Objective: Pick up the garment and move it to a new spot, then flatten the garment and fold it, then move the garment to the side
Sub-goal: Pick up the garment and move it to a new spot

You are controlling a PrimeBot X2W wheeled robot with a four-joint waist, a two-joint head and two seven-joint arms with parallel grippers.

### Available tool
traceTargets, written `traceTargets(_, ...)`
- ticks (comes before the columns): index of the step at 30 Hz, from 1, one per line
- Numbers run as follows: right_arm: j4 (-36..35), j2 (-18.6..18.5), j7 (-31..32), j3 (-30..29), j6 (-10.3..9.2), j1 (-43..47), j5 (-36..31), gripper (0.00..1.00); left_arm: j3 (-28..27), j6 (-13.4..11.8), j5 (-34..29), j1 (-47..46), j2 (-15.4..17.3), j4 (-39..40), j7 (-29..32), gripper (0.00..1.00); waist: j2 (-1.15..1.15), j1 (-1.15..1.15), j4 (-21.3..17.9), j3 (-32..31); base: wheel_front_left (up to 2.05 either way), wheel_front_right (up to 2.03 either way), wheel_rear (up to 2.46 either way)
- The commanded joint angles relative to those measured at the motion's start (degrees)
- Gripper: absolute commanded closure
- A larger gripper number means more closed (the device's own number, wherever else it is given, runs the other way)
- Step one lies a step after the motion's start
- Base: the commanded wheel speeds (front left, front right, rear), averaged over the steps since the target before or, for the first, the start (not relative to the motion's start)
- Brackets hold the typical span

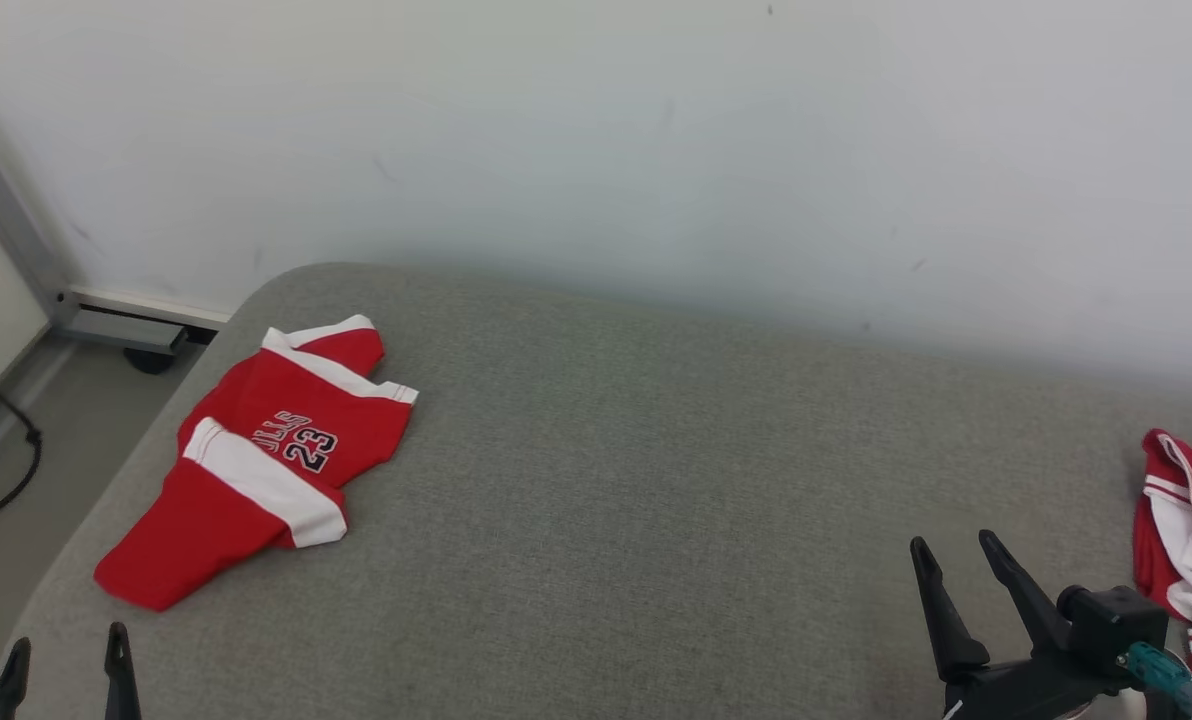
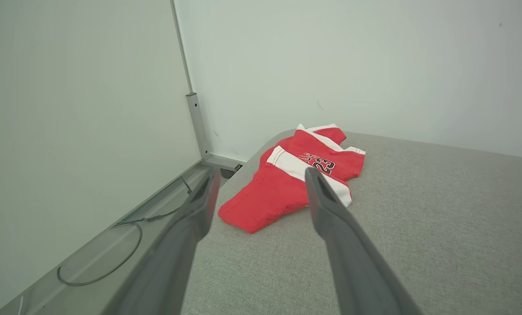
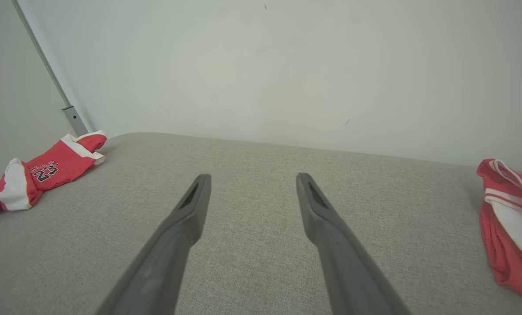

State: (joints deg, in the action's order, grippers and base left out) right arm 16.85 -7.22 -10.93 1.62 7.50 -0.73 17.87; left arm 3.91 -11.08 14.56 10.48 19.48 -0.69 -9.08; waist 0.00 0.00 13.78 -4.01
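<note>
Two-arm garment station, both arms in motion. The red number-23 jersey (image 1: pixel 266 455) lies at the far left of the grey upholstered surface (image 1: pixel 656 480), close to its rounded corner. It is doubled over on itself with its white bands showing, and nothing touches it. A second red-and-white garment (image 1: pixel 1191 550), bunched and unflattened, sits at the right edge. The left gripper (image 1: pixel 68 640) hangs at the near left with its fingers spread, aimed towards the jersey but well apart from it. The right gripper (image 1: pixel 954 542) hangs at the near right, likewise spread and empty, just beside the bunched garment. The wide middle of the surface is bare, probably kept so as working room for flattening and folding. Neither piece is in hand. The jersey's crooked lie at the side suggests it is not yet neatly folded. The bunched piece looks untreated, and the right arm is the nearer to it.
</note>
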Motion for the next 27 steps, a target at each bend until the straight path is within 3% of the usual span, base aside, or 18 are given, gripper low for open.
traceTargets(1, 0.2, 0.0, -0.3, 0.1, -0.03, 0.3, 0.6, 0.0, -0.2, 0.0, -0.2, 0.6, 0.6, 0.2, 0.1, 0.0, 0.0, 0.0, 4.0, -0.7, 0.0, 0.0, 0.0)
traceTargets(13, 1.5, 0.5, -0.8, 1.7, -0.03, -0.2, 1.0, 0.0, -0.6, -0.5, 0.3, 1.5, 1.7, 0.9, 0.9, 0.0, 0.0, 0.0, 11.7, -1.6, 0.0, 0.0, 0.0)
traceTargets(27, 3.2, -0.5, -1.0, 4.6, -0.03, -3.5, 1.7, 0.0, -2.1, -2.4, 1.4, 3.5, 1.4, 2.5, -0.6, 0.0, 0.0, 0.0, 13.3, 0.0, 0.0, 0.0, 0.0)
